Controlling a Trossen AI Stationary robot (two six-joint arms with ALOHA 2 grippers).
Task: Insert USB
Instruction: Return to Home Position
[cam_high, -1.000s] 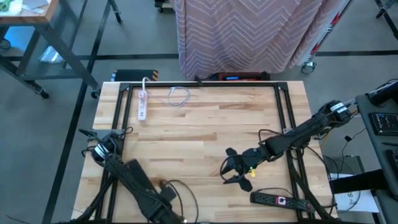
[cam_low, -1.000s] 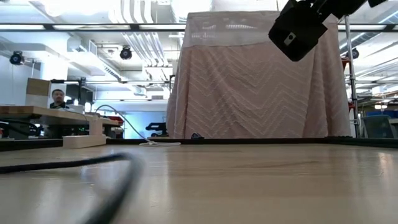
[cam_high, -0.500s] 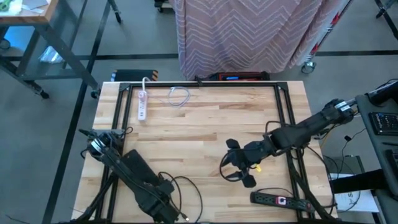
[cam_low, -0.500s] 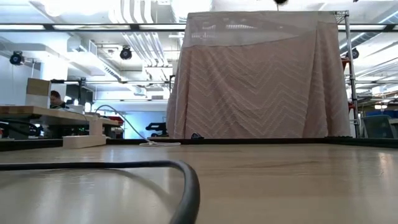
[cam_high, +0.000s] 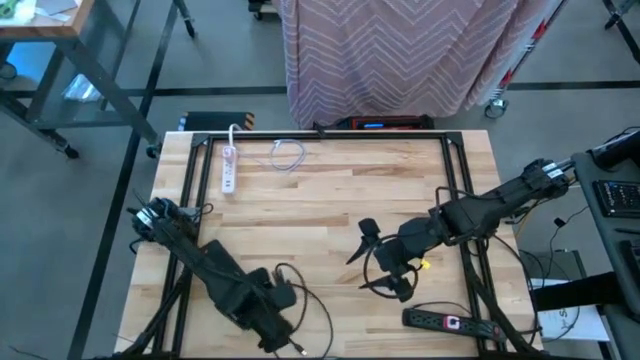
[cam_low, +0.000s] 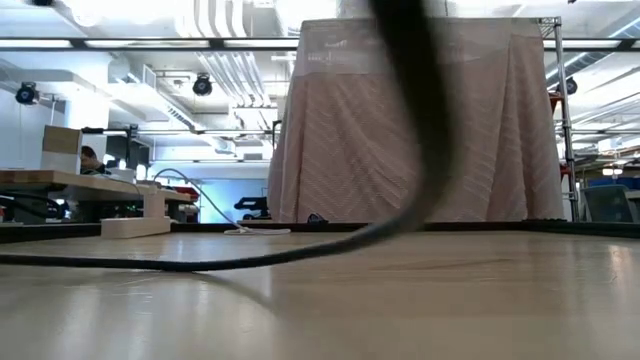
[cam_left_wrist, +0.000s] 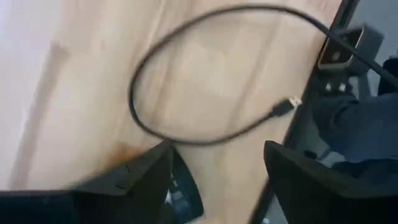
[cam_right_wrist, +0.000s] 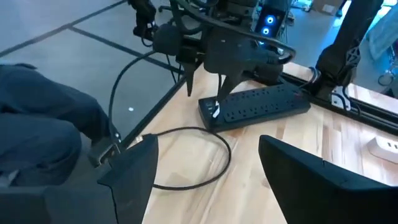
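Black cable (cam_left_wrist: 132, 102) loop beside left gripper (cam_left_wrist: 217, 180), one end out of view

Open surface (cam_high: 330, 200) runs from centre toward 12 o'clock, hemmed by the white power strip (cam_high: 228, 168) and white cable (cam_high: 288, 153) at 11, the left arm (cam_high: 205, 265) and black cable loop (cam_low: 150, 265) at 7, the right arm (cam_high: 480, 212) from 3, and the black power strip (cam_high: 450, 321) at 5.
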